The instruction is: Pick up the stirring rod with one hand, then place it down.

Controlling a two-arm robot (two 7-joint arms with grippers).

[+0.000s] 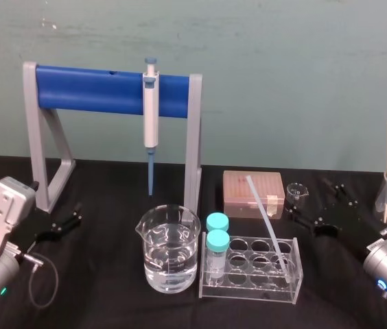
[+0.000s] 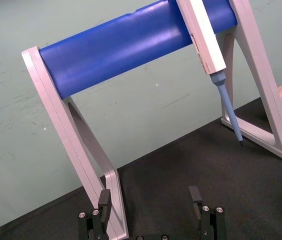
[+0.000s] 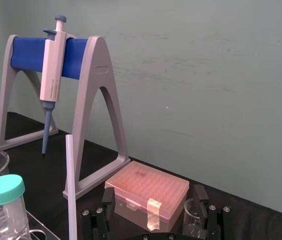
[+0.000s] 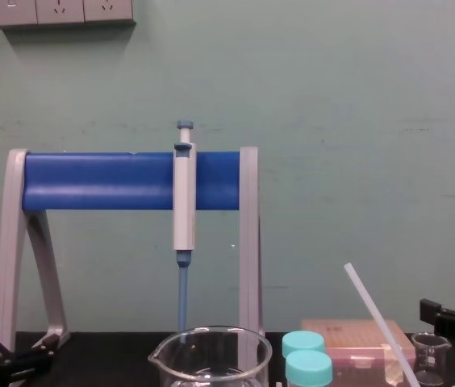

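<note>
The stirring rod (image 1: 267, 223) leans in the clear tube rack (image 1: 248, 288). Its foot sits in a well at the rack's right end, and its top tilts toward the pink tip box (image 1: 253, 193) behind the rack. The chest view cuts off its foot.

The right gripper (image 1: 315, 205), behind and right of the rack, is black on black cloth and hard to trace from the head. Its wrist view shows the fingers (image 3: 199, 194) spread apart and empty, one partly hiding a small beaker (image 3: 193, 222). The left gripper (image 1: 77, 214) is well left of the rack, jaws wide apart and empty.

A water beaker (image 1: 169, 250) stands just left of the rack. Two teal-capped vials (image 1: 217, 240) fill the rack's left wells.
</note>
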